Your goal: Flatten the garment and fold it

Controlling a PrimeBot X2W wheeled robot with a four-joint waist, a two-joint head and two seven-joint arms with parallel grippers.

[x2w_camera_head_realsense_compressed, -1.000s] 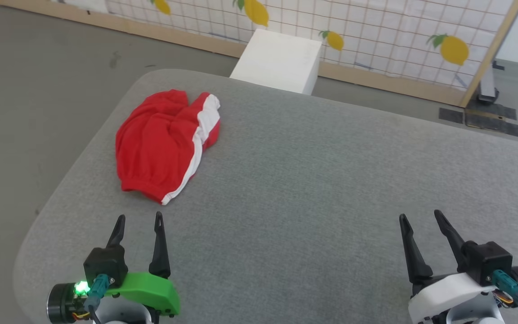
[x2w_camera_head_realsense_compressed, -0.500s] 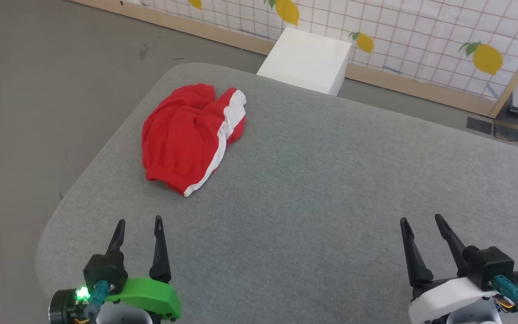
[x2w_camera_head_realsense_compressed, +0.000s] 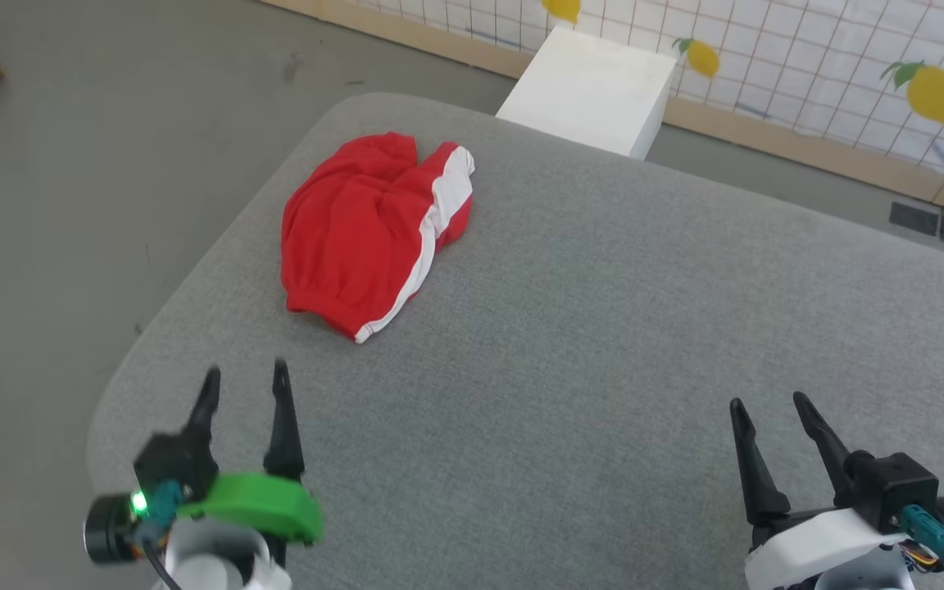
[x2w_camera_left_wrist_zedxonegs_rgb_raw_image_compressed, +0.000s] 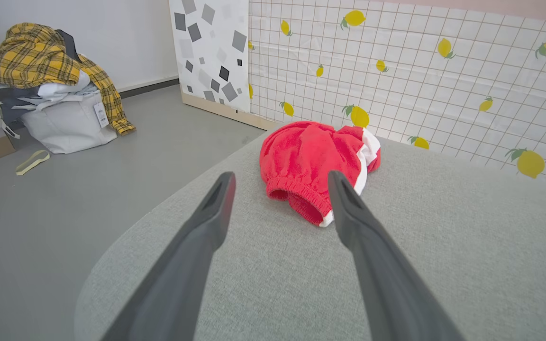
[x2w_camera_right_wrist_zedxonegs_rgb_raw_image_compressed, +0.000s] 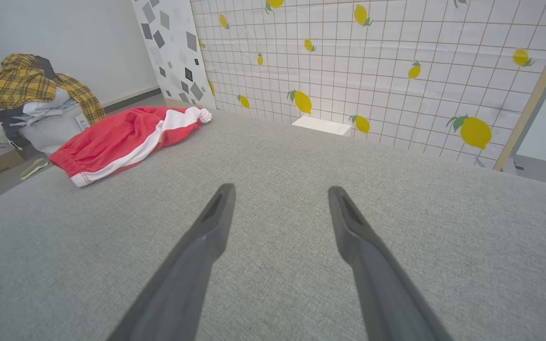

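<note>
Left tool (x2w_camera_head_realsense_compressed: pixel 245 369), right tool (x2w_camera_head_realsense_compressed: pixel 768 400): spread, empty

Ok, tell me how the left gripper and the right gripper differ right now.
The left gripper carries a green cover; the right gripper carries a white cover. The left gripper sits near the red shorts and points at them; the right gripper is far off to their side and points at bare grey padding. Shared: both are open, empty and clear of the shorts.
</note>
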